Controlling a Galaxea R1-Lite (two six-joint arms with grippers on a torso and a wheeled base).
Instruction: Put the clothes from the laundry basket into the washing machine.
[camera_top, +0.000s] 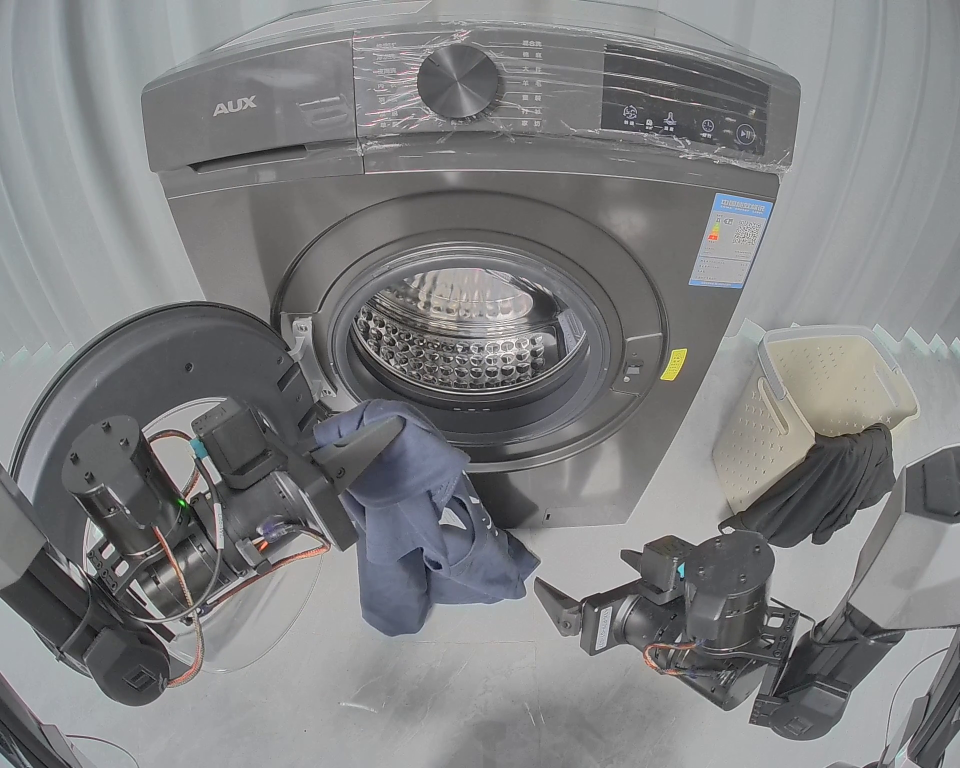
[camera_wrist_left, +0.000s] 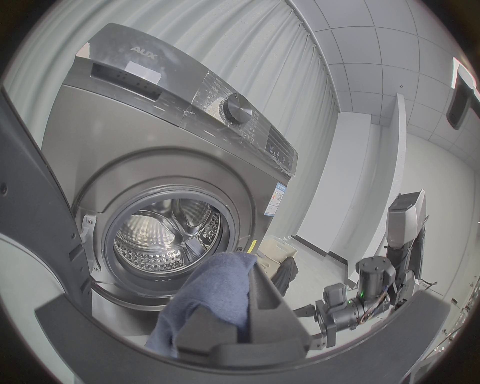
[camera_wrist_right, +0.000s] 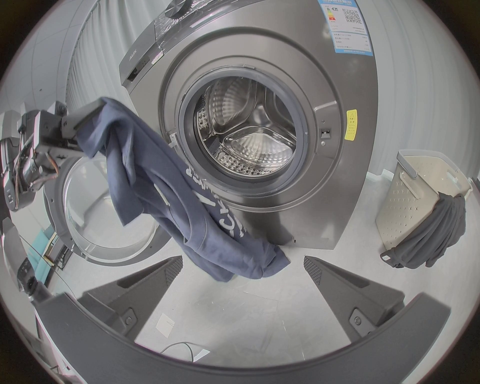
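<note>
Sweatshirt (camera_top: 430, 540) in the air! It's navy with pale lettering, and the left gripper (camera_top: 385, 435) has its fingers clamped tight on a bunch of fabric at the top. The rest hangs down in long folds just in front of the washing machine (camera_top: 470, 200), at the lower left of the round opening. The hem hangs very low, and I can't tell whether it brushes the floor (camera_top: 450, 690).

The machine's door (camera_top: 130, 360) is swung wide open to the left, right behind the left arm. Beyond the opening sits the steel drum (camera_top: 455, 335), shiny and perforated, with the sweatshirt outside it, near the lip.

Over on the right, the right gripper (camera_top: 580, 585) sits low and near, just beside the hanging sweatshirt. Its fingers are spread wide with nothing between them, and they point left toward the cloth.

Farther right, the cream laundry basket (camera_top: 800, 400) stands on the floor beside the machine's right side. A dark grey garment (camera_top: 830, 490) is draped over its near rim and spills down the outside.
</note>
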